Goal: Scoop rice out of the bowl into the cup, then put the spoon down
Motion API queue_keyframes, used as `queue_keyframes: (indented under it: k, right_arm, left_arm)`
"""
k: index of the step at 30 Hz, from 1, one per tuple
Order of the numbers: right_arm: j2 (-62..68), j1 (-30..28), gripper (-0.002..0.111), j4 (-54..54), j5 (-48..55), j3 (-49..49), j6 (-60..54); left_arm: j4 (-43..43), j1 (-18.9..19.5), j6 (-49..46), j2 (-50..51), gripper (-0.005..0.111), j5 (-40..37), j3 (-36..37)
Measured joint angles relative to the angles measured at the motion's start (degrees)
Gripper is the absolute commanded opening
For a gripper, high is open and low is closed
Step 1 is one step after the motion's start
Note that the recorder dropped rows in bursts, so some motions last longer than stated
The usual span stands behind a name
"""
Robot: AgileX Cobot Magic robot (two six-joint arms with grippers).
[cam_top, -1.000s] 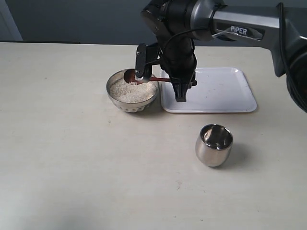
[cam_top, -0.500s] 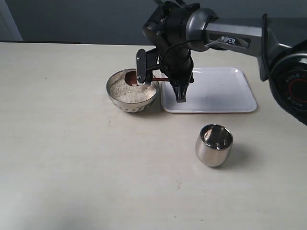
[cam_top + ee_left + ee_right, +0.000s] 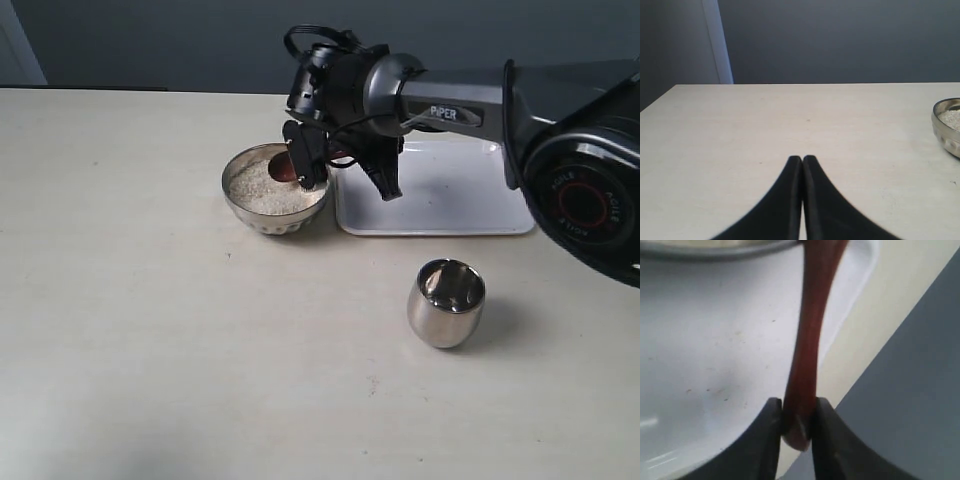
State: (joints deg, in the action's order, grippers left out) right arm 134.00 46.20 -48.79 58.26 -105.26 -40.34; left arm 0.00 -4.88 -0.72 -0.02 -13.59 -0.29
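Observation:
The shiny metal bowl (image 3: 272, 190) holds the white rice (image 3: 262, 190) left of the tray; its rim (image 3: 946, 125) shows in the left wrist view. My right gripper (image 3: 797, 412) is shut on the handle end of the reddish-brown spoon (image 3: 810, 340). The spoon's oval end (image 3: 283, 165) dips into the rice at the bowl's far side, partly hidden by the wrist. The steel cup (image 3: 446, 302) stands apart, nearer the front. My left gripper (image 3: 802, 160) is shut on nothing, high over bare table.
A white rectangular tray (image 3: 455, 195) lies right of the bowl, under the right arm (image 3: 440, 100). The beige table (image 3: 150, 320) stretches wide to the left and front. A dark wall rises behind it.
The right wrist has rolled and shifted left toward the bowl, tipping the spoon's end down into the rice. Bowl and cup have not moved.

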Motion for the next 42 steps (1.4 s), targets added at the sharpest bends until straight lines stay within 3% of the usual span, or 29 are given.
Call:
queue_keyframes:
  k: [15, 28, 42]
  right_arm:
    - [0.77, 2.88, -0.001, -20.69, -3.47, 0.0, 2.62]
    - [0.77, 4.53, -0.001, -18.92, -2.45, 0.36, -0.56]
    - [0.77, 5.07, -0.001, -22.87, -1.95, 7.43, -0.84]
  left_arm:
    - [0.0, 0.0, 0.0, 0.0, 0.001, 0.0, 0.0]
    - [0.0, -1.27, 0.0, 0.0, 0.001, 0.0, 0.0]
    - [0.0, -1.27, 0.0, 0.0, 0.001, 0.0, 0.0]
